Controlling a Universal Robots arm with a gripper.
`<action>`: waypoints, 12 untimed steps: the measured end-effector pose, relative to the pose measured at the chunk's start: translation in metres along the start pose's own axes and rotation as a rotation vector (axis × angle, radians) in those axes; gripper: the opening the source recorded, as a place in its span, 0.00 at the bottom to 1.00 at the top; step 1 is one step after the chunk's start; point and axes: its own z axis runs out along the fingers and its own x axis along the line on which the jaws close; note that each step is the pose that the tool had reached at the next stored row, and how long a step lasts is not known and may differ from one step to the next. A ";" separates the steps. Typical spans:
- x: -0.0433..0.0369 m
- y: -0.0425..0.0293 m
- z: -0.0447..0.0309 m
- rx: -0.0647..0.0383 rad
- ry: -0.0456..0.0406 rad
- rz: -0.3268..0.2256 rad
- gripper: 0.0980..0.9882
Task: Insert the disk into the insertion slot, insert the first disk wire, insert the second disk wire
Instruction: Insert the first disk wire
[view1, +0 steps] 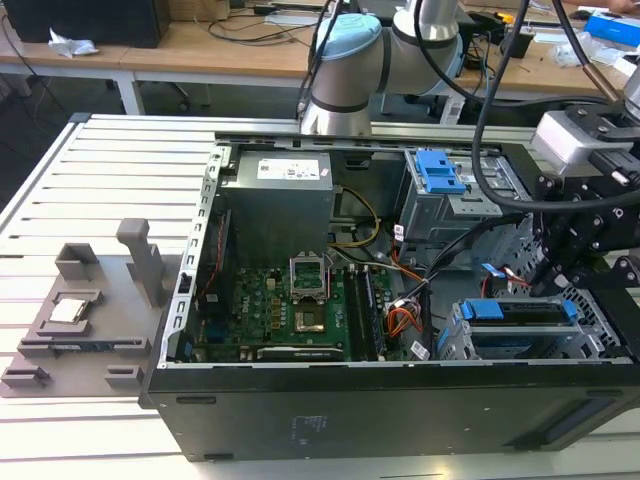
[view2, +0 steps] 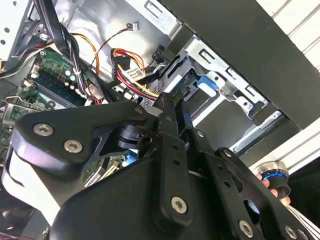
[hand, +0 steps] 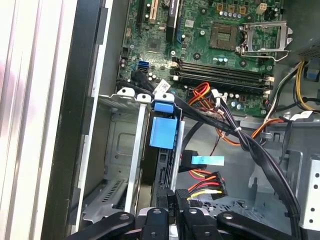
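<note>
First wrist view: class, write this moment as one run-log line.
disk: in insertion slot | gripper: at the disk's cable end | red-yellow power plug: beside disk

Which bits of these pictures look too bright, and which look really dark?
In the first wrist view, the white slatted table is washed out by glare; in the second wrist view, the gripper looms dark; in the exterior view, the computer case looks shadowed.
</note>
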 end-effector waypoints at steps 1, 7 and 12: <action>0.0000 0.0000 0.0000 0.000 0.0001 0.000 0.09; 0.0001 -0.0001 0.0024 0.000 -0.0001 0.000 0.09; 0.0001 -0.0002 0.0063 0.000 0.0001 0.000 0.09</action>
